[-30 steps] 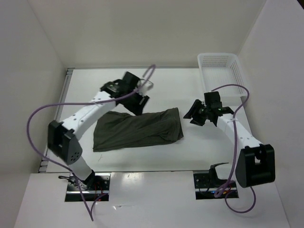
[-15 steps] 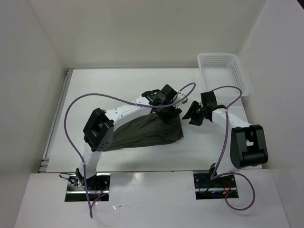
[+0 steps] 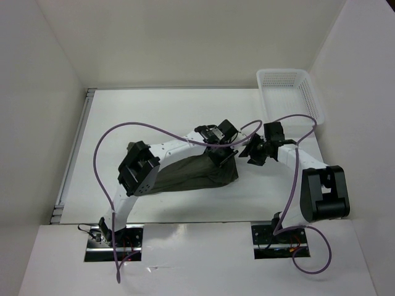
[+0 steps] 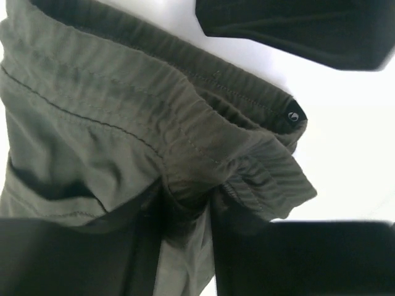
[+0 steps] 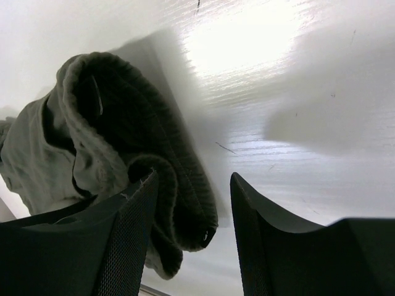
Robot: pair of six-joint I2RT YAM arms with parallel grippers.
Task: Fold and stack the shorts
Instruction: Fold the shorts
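The shorts lie folded in a long dark-olive bundle across the middle of the table, with the waistband end to the right. The left pincer reaches over them to that end and is closing, its fingers straddling the bunched waistband, one of them clear of the cloth. The right pincer sits low just beside the same end, released and grasping nothing, one finger right next to the rolled waistband edge.
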